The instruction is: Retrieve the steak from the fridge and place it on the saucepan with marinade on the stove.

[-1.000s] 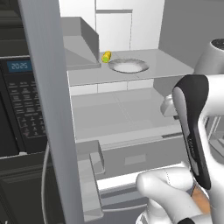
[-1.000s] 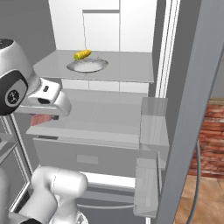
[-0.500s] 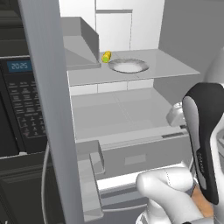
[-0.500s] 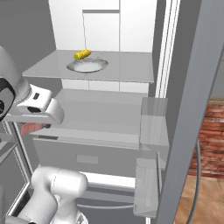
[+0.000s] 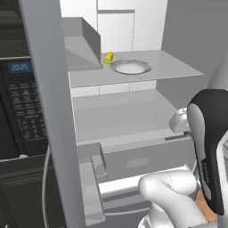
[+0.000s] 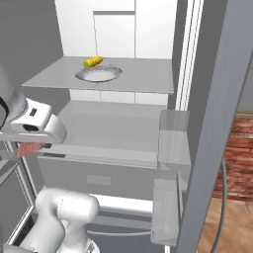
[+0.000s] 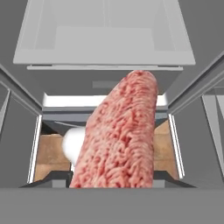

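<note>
Steak (image 7: 120,135) fills the middle of the hand view, a pinkish-red grainy slab rising from the bottom edge, where the tool's fingertips show on either side of it. The tool is clenched on the steak, holding it in front of the open fridge (image 6: 123,148) and clear of the shelves. In the right base view the tool (image 6: 30,148) sits at the left edge, just in front of the fridge's lower shelf, under a white block of the hand, and a small strip of the pink steak (image 6: 28,149) shows beneath it. In the left base view the dark forearm crosses the right side in front of the fridge, and the tool itself cannot be made out there.

Behind the steak in the hand view lies the fridge's grey bottom drawer (image 7: 105,48), seen from above, with white rails at either side and brown floor (image 7: 50,155) showing below it. In the base views the drawer (image 5: 133,160) sits under the bare lower shelf (image 5: 120,111). One level up, on the upper shelf of the fridge, rests a shallow white bowl (image 5: 130,67), and a small yellow item (image 5: 108,57) lies just beside it, toward the back wall.

Left of the fridge stands a black microwave (image 5: 20,102) with a keypad and a lit clock. On the fridge's right side the open door (image 6: 212,123) carries grey bins, and past it a brick wall (image 6: 242,158) shows.
</note>
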